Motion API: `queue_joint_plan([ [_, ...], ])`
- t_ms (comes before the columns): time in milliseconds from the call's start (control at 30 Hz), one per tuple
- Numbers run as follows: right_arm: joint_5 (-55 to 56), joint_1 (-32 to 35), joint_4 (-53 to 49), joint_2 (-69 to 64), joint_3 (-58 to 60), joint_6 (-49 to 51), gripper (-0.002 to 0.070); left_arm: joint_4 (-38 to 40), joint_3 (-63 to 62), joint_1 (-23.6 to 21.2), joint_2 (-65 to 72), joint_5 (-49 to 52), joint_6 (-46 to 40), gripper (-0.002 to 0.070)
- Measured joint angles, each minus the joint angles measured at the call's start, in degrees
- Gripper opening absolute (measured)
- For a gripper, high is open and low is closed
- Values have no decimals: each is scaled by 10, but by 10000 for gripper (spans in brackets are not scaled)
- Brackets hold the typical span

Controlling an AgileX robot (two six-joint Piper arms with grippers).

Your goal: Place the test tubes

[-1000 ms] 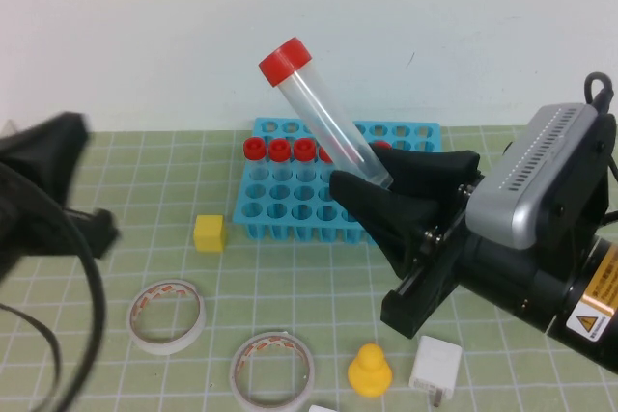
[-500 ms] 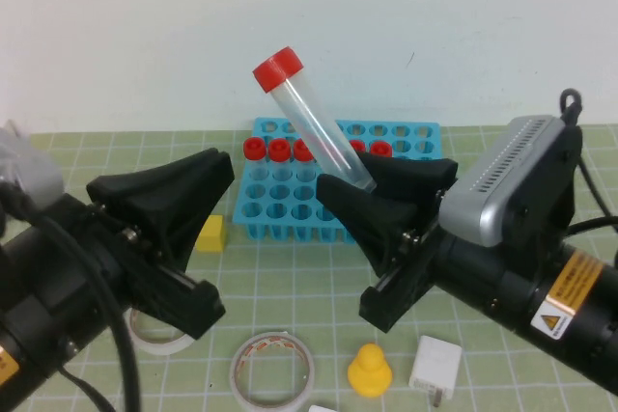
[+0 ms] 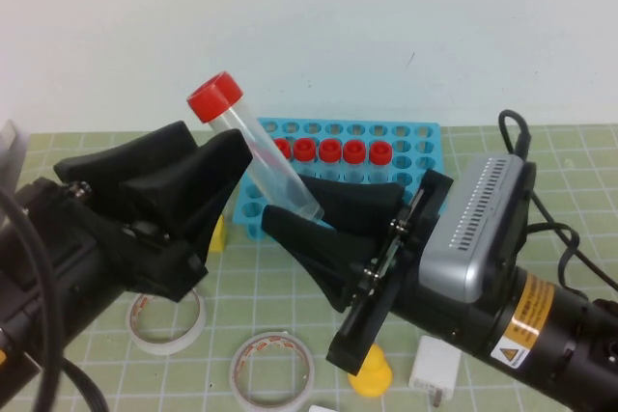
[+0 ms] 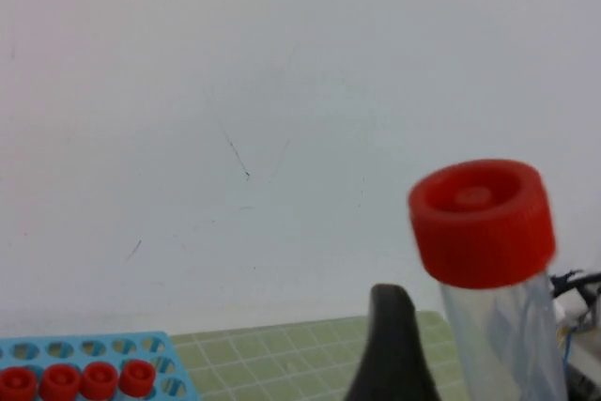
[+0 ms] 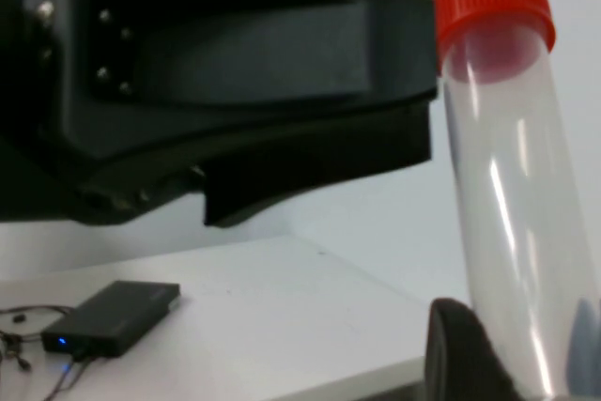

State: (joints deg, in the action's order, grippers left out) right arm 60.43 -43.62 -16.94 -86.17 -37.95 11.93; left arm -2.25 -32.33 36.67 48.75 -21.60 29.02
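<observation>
**Tube held in the air in front of the rack, with a hand-over looking likely**

The right gripper (image 3: 285, 202) is gripping the lower end of a test tube (image 3: 256, 156), fingers closed on the clear barrel. It is holding the tube tilted, so the red cap (image 3: 214, 96) is leaning up toward the robot's left. The tube is hanging clear of the table, in front of the blue rack (image 3: 420, 156) and not in any hole.

The left gripper (image 3: 214, 137) is sitting just beside the tube's upper half with its fingers spread apart and gripping nothing. Whether the barrel is lying between those fingers or only alongside them cannot be told.

In the rack, a row of capped tubes (image 3: 328, 150) is standing toward the back, and many holes nearer the robot are showing empty.

The arms appear to be handing over or re-gripping the tube, and it has not been placed yet.

Next, the left fingers would need to close squarely on the barrel below the cap before the right gripper lets go. Whichever arm is carrying the tube then has to bring it upright over a free hole and lower it straight in. A tilted tube risks catching on the rack's edge.
</observation>
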Motion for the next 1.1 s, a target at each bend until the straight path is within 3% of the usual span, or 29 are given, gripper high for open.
queue_joint_plan([
  [233, 46, 0, -17, -25, 0, 7, 233, 69, 0, 0, 0, 0, 1, 463],
  [467, 47, -3, -61, -51, 0, 8, 233, 75, 0, 0, 0, -14, 1, 468],
  [633, 47, -48, -63, -56, 0, 9, 233, 78, 0, 0, 0, -11, 1, 453],
  [800, 48, -49, -49, -56, 0, -8, 233, 78, 0, 1, 0, 2, 1, 405],
  [1100, 50, -49, 49, -56, 0, -59, 233, 85, 0, 1, 0, -24, -21, 413],
])
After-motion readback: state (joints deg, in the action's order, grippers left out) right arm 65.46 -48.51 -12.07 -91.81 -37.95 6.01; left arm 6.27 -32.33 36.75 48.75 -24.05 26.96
